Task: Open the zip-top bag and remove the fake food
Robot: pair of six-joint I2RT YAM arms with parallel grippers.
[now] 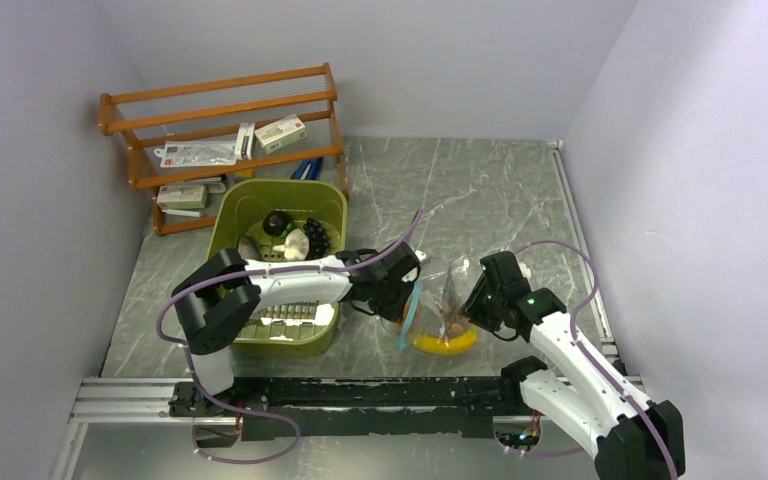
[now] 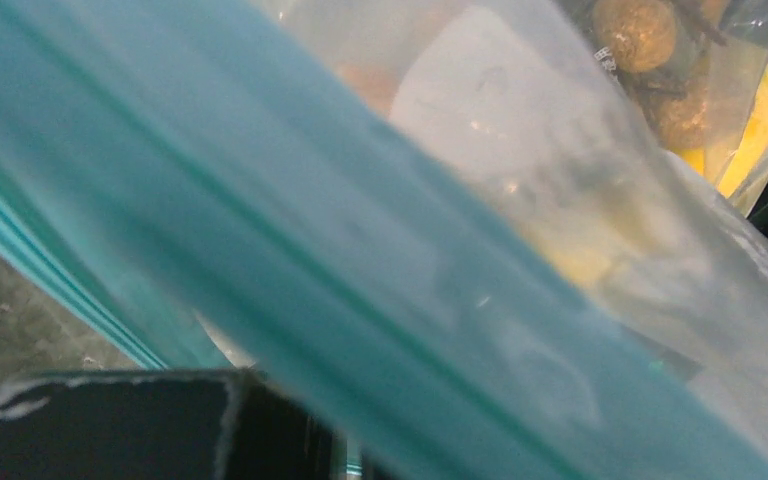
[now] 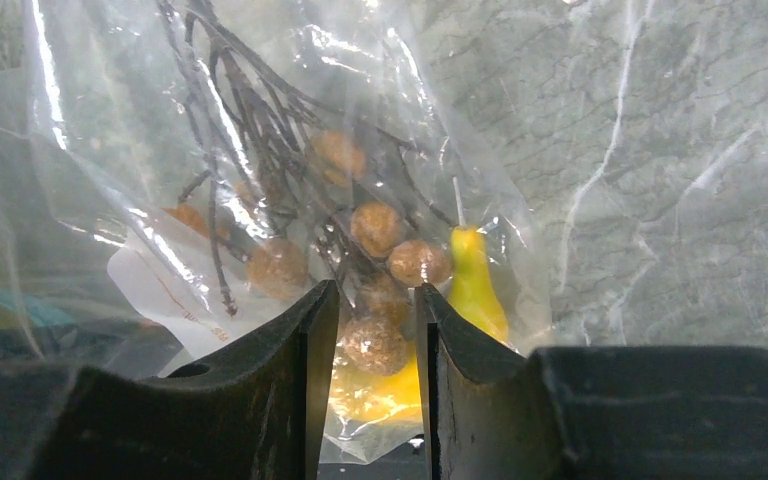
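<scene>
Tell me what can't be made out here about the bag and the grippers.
Left wrist view: the blurred zip strip fills the frame, hiding the left gripper's hold.
Top view: whether the bag's mouth is open; too small, and the left gripper covers it.
Top view: the toys in the bin, too small to name.
</scene>
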